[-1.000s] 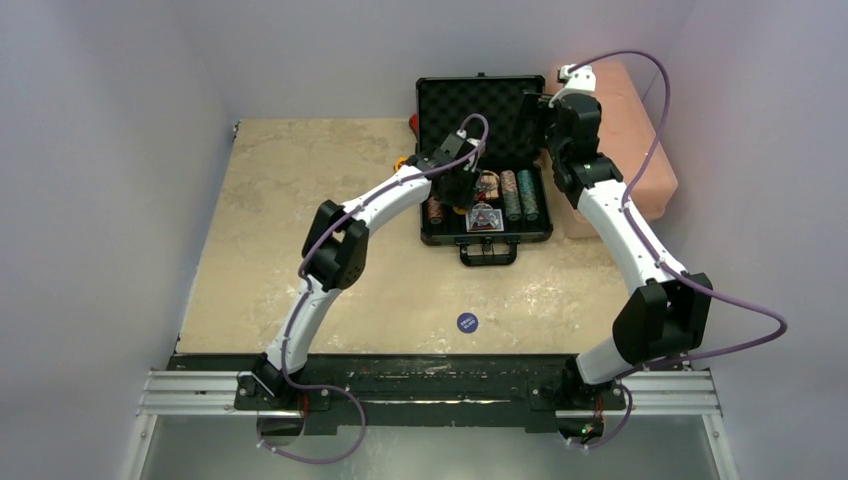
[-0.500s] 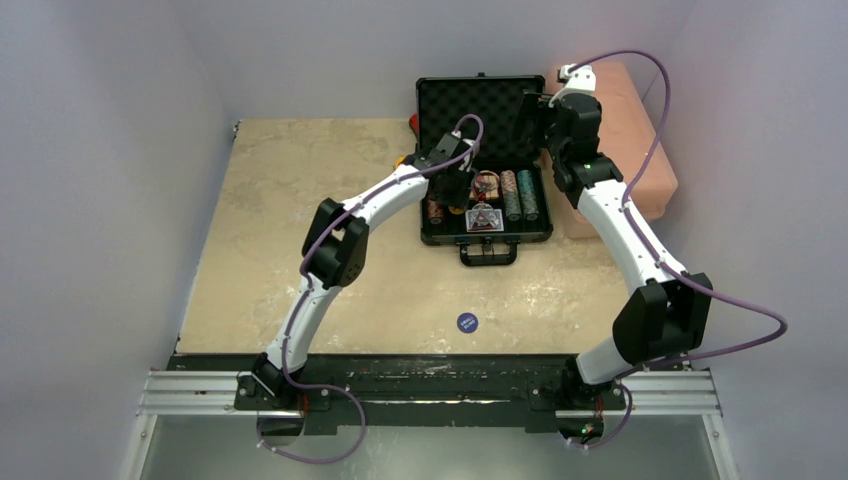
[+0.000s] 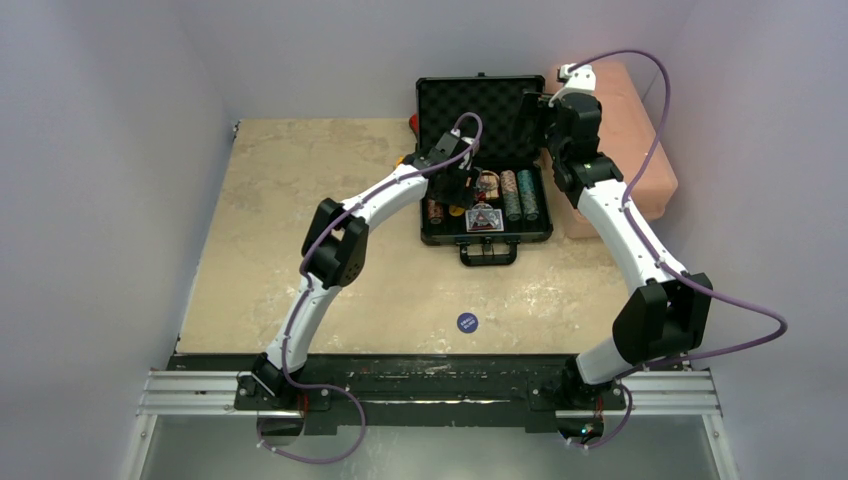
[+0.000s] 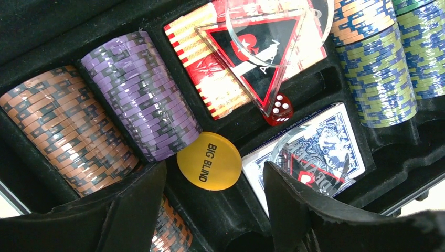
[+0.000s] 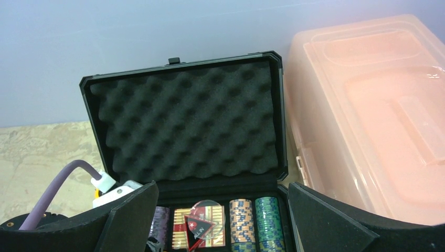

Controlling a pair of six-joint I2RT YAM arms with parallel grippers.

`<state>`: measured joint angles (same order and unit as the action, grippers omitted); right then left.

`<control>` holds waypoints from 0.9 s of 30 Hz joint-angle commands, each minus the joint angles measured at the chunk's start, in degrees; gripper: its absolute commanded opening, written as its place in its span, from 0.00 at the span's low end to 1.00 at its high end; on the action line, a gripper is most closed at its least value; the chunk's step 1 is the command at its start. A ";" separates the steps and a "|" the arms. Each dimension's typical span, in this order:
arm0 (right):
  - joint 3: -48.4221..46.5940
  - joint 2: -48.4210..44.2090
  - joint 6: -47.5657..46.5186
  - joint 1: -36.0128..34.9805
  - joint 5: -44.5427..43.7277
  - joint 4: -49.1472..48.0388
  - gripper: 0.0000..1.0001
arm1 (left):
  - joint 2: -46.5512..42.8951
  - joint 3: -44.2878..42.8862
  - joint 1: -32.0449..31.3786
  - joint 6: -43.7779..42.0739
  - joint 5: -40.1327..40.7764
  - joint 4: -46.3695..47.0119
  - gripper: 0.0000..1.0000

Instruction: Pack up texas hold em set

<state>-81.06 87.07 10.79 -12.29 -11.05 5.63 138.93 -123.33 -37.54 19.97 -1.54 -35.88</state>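
Beige stone-patterned worktop (image 3: 300, 220) carries a black hard briefcase (image 3: 436, 120) at its far edge, lid propped upright and lined with egg-crate foam. A translucent pink plastic box (image 3: 640, 130) sits just beside the case on the right.

The left gripper (image 4: 214, 173) hangs low over the case's tray, jaws parted and holding nothing. A yellow round button marked BIG BLIND (image 4: 209, 160) lies on the foam between them, touching neither. It rests against a purple chip stack (image 4: 141, 94), with an orange-brown chip stack (image 4: 68, 142) further left and a blue card deck (image 4: 315, 152) to its right. A small red die (image 4: 278, 109) sits above that deck.

The right gripper (image 5: 223, 189) hovers by the raised lid, jaws wide and empty.

1 blue round button (image 3: 467, 322) lies alone on the worktop, well apart from the case.
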 commanded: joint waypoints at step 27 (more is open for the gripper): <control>-3.61 1.89 -0.88 0.34 0.62 0.08 0.99 | -33.68 23.57 -0.98 -0.85 6.15 1.98 0.71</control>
<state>-81.76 87.77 10.39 -12.29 -10.96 5.98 114.98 -103.88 -38.24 21.34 1.30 -32.36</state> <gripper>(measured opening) 0.987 0.702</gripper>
